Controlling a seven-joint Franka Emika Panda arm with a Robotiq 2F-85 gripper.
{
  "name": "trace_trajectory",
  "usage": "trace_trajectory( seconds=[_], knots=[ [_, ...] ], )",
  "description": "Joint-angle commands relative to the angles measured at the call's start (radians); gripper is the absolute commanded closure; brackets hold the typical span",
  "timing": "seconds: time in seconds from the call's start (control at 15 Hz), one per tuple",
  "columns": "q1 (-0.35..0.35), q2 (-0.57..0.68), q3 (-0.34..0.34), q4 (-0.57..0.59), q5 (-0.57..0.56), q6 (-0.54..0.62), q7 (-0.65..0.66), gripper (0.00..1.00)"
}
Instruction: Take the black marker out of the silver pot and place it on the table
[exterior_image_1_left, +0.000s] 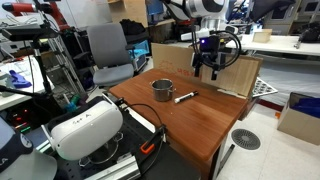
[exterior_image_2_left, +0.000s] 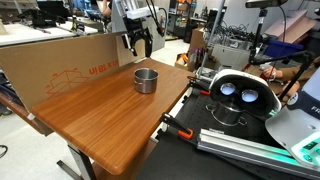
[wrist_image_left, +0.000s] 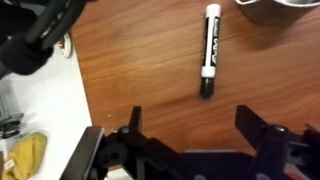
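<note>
The black marker lies flat on the reddish-brown table, just beside the silver pot and outside it. In the wrist view the marker lies lengthwise on the wood, with the pot's rim at the top right corner. My gripper hangs above the table's far side, open and empty. In the wrist view its two fingers are spread wide, apart from the marker. The pot and the gripper show in both exterior views.
A cardboard board stands along the table's far edge. A white VR headset and cables sit at the table's end. An office chair stands behind. The table's edge runs down the left of the wrist view.
</note>
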Motion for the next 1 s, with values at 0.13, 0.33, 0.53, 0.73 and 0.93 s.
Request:
trace_trajectory(
  seconds=[0.13, 0.33, 0.53, 0.73, 0.93],
  knots=[
    [0.009, -0.228, 0.022, -0.261, 0.013, 0.176, -0.023, 0.0],
    [0.018, -0.216, 0.018, -0.218, 0.007, 0.145, -0.003, 0.0],
    [0.018, -0.284, 0.02, -0.304, 0.008, 0.194, -0.003, 0.0],
    [0.018, -0.285, 0.02, -0.318, 0.008, 0.21, -0.003, 0.0],
    [0.018, -0.285, 0.02, -0.318, 0.008, 0.216, -0.003, 0.0]
  ],
)
